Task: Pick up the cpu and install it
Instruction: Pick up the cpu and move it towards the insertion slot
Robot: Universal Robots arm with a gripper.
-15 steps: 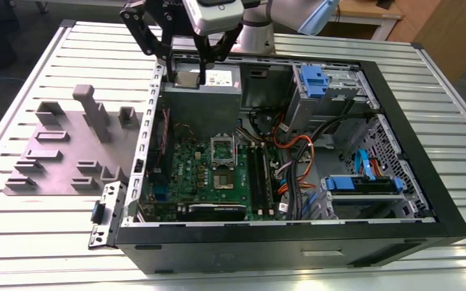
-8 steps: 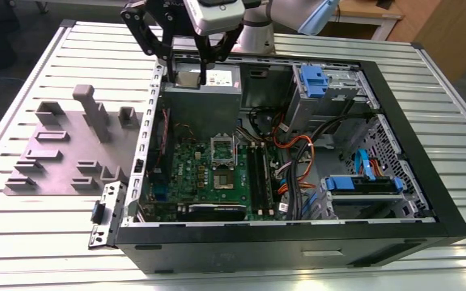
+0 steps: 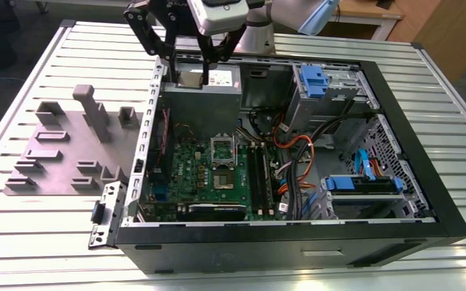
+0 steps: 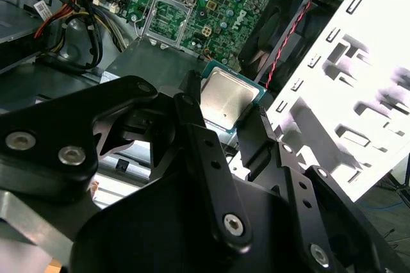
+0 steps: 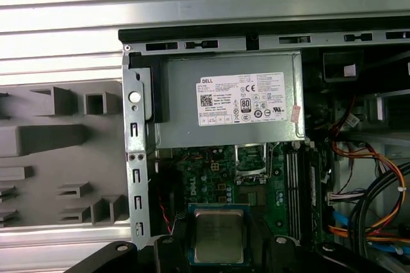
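Overhead, the arm points its claw (image 3: 191,68) straight down above the power supply (image 3: 201,104) in the case (image 3: 298,250). The claw is pinching the cpu (image 5: 219,237) flat, silvery face up.

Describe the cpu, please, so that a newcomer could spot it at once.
Find the open black computer case. Above its grey power supply, the gripper clamps the cpu: a small flat silvery square, far smaller than the green motherboard inside.

The square silvery-grey cpu (image 4: 228,92) is partly covered by the black gripper (image 4: 224,111). The grey plastic tray (image 5: 38,157) is cut off at the edge in the wrist views.
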